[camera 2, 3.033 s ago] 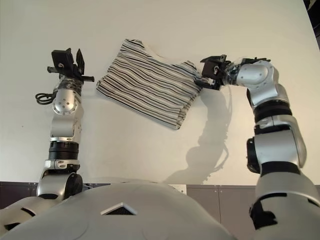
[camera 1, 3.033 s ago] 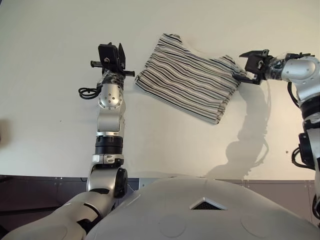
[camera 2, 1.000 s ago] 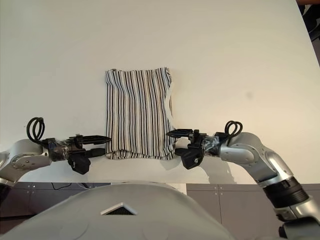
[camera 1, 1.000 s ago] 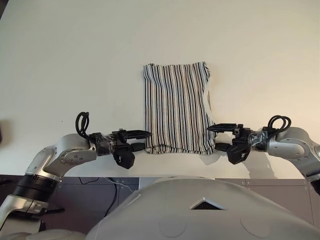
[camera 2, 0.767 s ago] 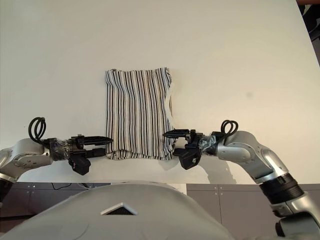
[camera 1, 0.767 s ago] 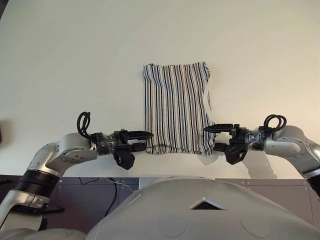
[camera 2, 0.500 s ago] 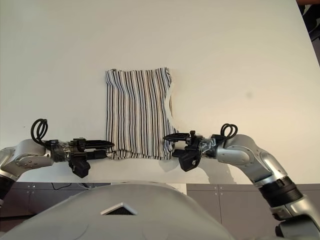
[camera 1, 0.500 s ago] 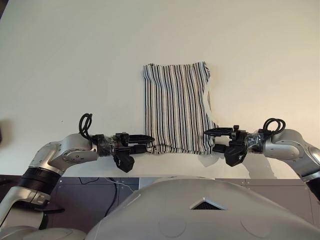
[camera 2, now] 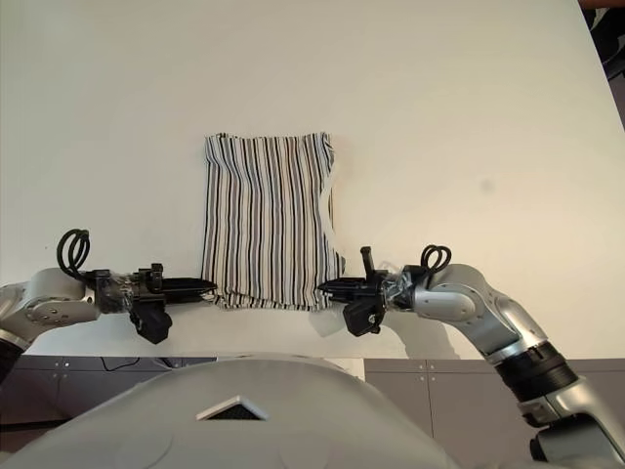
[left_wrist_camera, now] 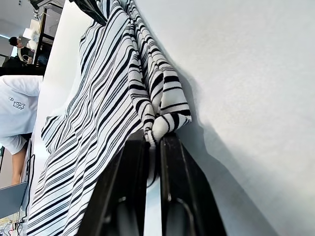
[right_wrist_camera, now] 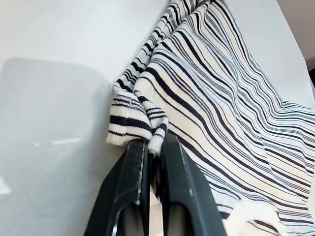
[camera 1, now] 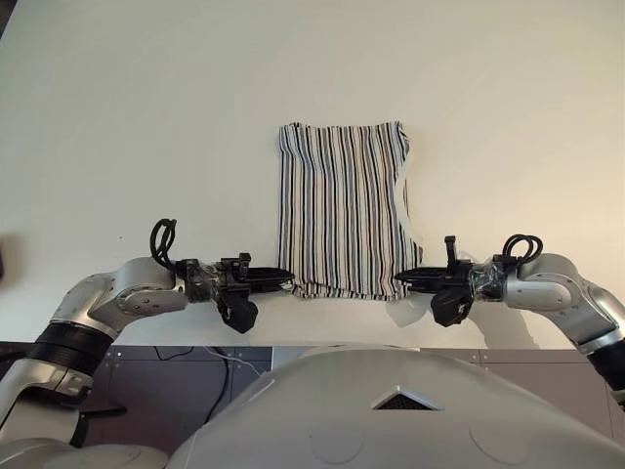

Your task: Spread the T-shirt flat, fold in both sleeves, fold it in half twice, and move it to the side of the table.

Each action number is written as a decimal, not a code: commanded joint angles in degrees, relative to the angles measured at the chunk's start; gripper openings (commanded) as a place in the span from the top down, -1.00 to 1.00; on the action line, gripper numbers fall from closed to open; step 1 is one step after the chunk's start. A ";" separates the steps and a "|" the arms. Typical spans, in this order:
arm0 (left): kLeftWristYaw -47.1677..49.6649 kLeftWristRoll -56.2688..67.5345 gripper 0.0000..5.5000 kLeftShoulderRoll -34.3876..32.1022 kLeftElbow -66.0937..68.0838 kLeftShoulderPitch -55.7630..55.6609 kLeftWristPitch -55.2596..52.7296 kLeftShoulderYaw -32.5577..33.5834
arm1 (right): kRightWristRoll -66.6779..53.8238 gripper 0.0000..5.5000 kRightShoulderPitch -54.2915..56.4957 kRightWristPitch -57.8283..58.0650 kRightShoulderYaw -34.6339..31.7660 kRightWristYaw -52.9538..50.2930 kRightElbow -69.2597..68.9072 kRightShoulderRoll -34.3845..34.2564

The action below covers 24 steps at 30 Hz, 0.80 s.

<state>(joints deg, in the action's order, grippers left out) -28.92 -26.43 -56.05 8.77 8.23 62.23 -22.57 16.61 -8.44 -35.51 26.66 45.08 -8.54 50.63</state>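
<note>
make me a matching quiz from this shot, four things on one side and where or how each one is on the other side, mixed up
Column one:
1. T-shirt
2. left end effector
3. right end effector
4. table

Column two:
A. shut on the shirt's near corner on the robot's right
B. white, bearing the shirt
C. striped, lying folded into a narrow panel
D. shut on the shirt's near corner on the robot's left

Pairs: 1-C, 2-D, 3-A, 4-B

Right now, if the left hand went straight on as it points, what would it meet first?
The left hand pinches a corner of the T-shirt, so it would push into that near edge first; beyond, the table top under the shirt, as the hand slants down.
</note>
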 commanded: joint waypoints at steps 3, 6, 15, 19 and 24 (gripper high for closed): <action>-12.30 19.57 0.95 0.74 -8.41 3.46 -21.51 -3.67 | -18.43 0.96 -2.55 16.74 -1.38 8.35 -7.91 0.78; -16.45 34.31 0.96 -4.50 -20.15 9.75 -33.18 -0.66 | -30.80 0.96 -7.72 26.53 -3.87 13.24 -14.10 5.27; -14.86 52.40 0.96 2.94 -25.54 0.98 -62.88 7.79 | -48.30 0.96 6.29 48.98 -15.93 11.85 -6.40 0.28; -11.53 48.55 0.96 12.82 -19.18 -13.99 -70.02 6.87 | -44.55 0.96 16.99 52.45 -15.19 10.92 2.73 -4.49; -11.01 40.96 0.96 19.28 -8.70 -21.82 -69.44 5.65 | -34.65 0.96 25.42 49.09 -11.42 8.83 13.01 -10.79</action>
<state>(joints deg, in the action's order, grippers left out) -39.95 17.13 -37.73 -3.33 -12.17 -7.94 -16.66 -21.05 14.47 14.94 14.07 54.61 1.70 41.77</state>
